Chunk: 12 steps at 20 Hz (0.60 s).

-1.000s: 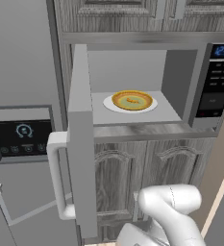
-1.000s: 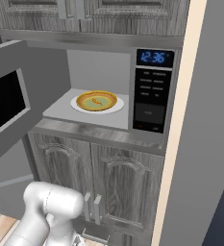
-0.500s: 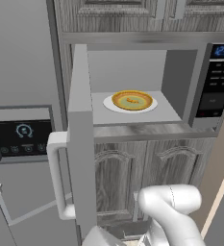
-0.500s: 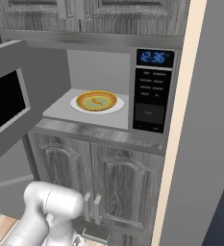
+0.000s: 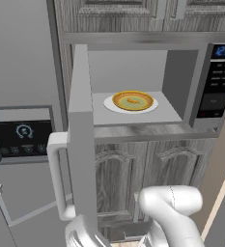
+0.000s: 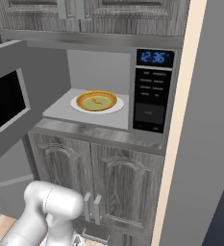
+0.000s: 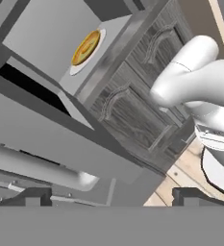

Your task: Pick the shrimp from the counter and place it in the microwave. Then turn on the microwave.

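The microwave (image 5: 214, 82) (image 6: 152, 91) stands with its door (image 5: 80, 144) (image 6: 10, 98) swung wide to the left. Inside it, a yellow bowl (image 5: 133, 100) (image 6: 97, 101) rests on a white plate, and the tiny orange shrimp (image 5: 132, 101) (image 6: 98, 101) lies in the bowl. My gripper (image 7: 113, 197) is open and empty, low down beneath the door, close under its pale bar handle (image 7: 36, 166) (image 5: 58, 178). In the hand view the bowl (image 7: 86, 46) appears far off at the top, edge on, and the shrimp cannot be made out there.
A fridge panel with a black dial screen (image 5: 21, 137) sits left of the open door. Grey wood cabinet doors (image 5: 147, 178) (image 6: 99, 182) fill the space under the microwave. A pale wall edge (image 6: 178, 144) rises on the right. Wooden floor (image 7: 180, 175) lies below.
My hand has moved left along the bottom of the left base view, under the open door. The bowl, shrimp and door have not moved.
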{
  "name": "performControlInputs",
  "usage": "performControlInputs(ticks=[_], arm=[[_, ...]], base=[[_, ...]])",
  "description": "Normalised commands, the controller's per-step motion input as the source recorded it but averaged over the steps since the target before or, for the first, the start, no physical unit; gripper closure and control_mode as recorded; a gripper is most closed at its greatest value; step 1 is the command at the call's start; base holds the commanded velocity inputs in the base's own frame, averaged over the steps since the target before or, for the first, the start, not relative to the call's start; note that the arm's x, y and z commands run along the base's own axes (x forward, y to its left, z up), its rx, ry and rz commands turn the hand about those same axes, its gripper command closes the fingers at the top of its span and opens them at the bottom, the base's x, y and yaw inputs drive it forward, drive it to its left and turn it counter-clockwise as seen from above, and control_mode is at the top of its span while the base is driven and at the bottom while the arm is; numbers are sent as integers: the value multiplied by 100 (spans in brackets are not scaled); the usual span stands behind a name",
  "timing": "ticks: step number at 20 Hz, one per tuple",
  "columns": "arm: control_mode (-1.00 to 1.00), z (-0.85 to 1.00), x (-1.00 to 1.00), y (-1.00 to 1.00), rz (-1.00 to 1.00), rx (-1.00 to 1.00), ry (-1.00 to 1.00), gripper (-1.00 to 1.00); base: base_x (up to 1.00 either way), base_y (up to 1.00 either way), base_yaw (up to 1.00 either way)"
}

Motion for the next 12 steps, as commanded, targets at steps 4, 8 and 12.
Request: performControlInputs(ticks=[4, 8, 12], arm=[[-100, -11, 27, 9, -5, 11, 0, -100], [-100, -17, 19, 17, -2, 8, 0, -100], [-100, -19, 18, 18, -2, 7, 0, -100]], base=[[0, 0, 0], [0, 0, 0], [0, 0, 0]])
